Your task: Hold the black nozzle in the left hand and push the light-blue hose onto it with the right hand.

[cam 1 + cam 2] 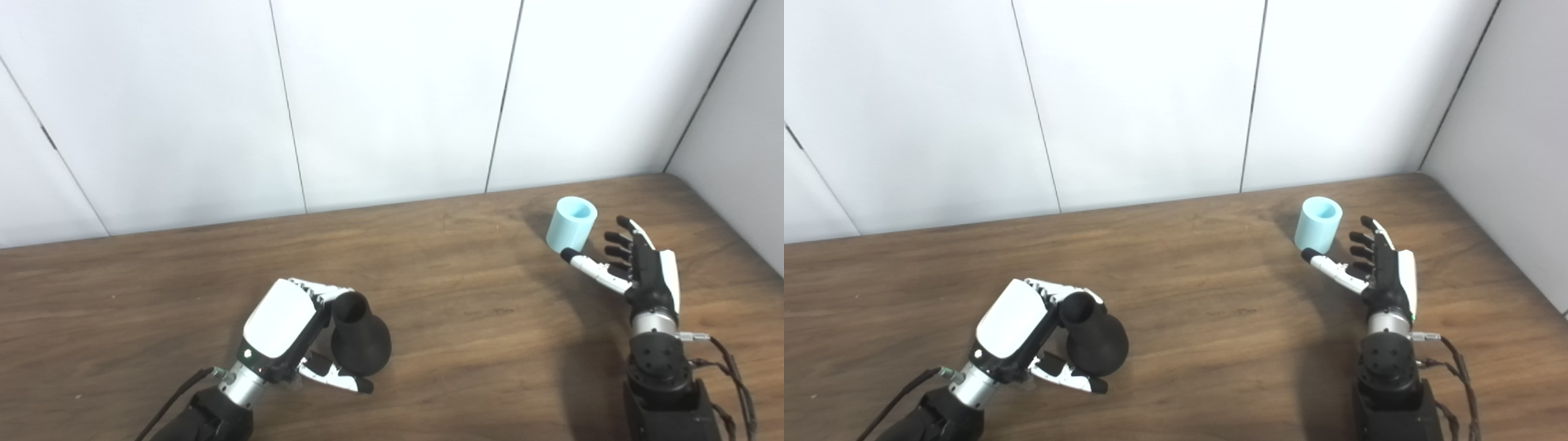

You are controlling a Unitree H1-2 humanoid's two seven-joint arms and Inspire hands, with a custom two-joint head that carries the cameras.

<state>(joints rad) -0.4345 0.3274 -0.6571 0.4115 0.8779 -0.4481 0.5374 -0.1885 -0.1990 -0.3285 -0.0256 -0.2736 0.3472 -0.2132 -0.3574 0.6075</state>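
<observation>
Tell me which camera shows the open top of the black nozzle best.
The left eye view: the black nozzle shows its hollow mouth there. In the right eye view the left hand and its fingers don't cover the mouth, which looks open too.

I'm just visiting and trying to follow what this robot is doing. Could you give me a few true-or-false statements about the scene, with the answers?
1. The left hand is closed around the black bulb-shaped nozzle. True.
2. The right hand grips the light-blue cylindrical hose piece. False: it is open beside it.
3. The hose piece stands upright on the brown wooden table. True.
4. The hose piece is already on the nozzle. False: they are far apart.
</observation>
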